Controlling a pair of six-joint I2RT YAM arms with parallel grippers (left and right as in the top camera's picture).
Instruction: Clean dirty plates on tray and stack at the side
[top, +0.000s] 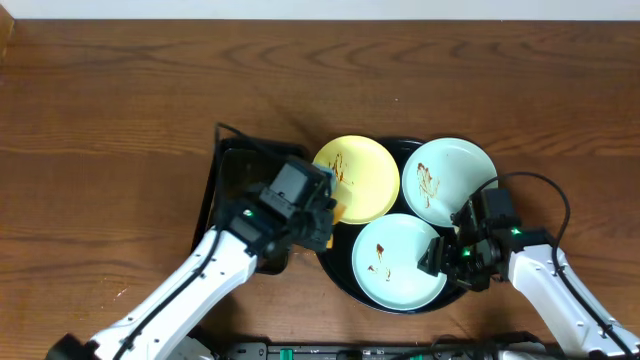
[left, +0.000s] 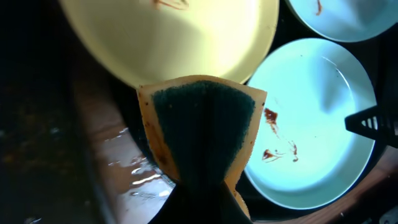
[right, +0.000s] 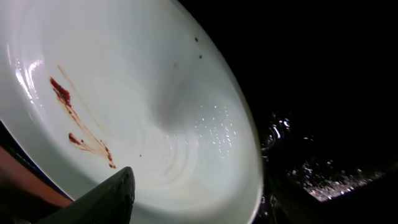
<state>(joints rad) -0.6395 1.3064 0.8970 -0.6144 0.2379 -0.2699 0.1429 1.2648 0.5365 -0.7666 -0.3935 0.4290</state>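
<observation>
Three plates lie on the round black tray (top: 336, 270): a yellow plate (top: 358, 176) at the back left, a mint plate (top: 450, 178) at the back right and a mint plate (top: 398, 262) at the front, all with brown smears. My left gripper (top: 330, 207) is shut on a sponge (left: 202, 124), which hangs just off the yellow plate's (left: 174, 37) near rim. My right gripper (top: 446, 254) straddles the front plate's (right: 155, 112) right rim, still open. One of its fingers (right: 109, 196) is over the plate; the other is hidden.
A smaller rectangular black tray (top: 222, 190) lies left of the round tray, partly under my left arm. Wet patches glisten on the dark surface (left: 140, 177) below the sponge. Bare wooden table (top: 120, 120) stretches to the left and back.
</observation>
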